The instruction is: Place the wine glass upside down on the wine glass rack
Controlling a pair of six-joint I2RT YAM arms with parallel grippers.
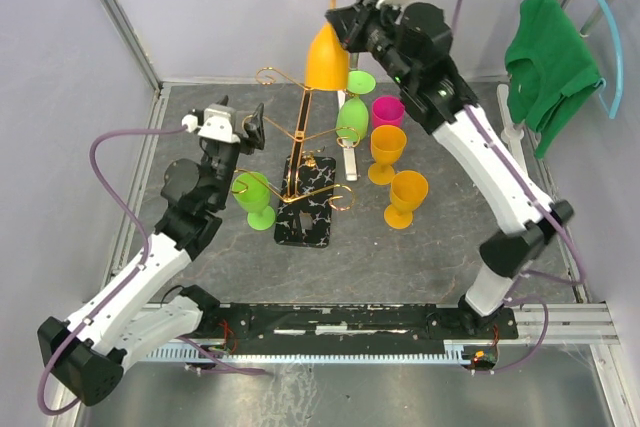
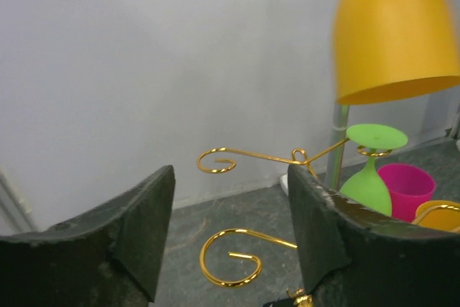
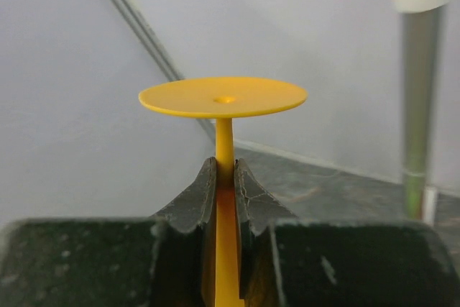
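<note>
Orange wine glass is pinched by its stem in the right gripper, bowl below it, above the wine glass rack. The left gripper is spread, empty. Approach is judged underway; the foot must be lowered and hooked onto the rack.

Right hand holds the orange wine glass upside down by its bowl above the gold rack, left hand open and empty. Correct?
Not the bowl: the right hand is shut on the stem of the orange wine glass, just under its foot, as the right wrist view shows. The rest stands: glass inverted above the gold rack, left hand open and empty.
</note>
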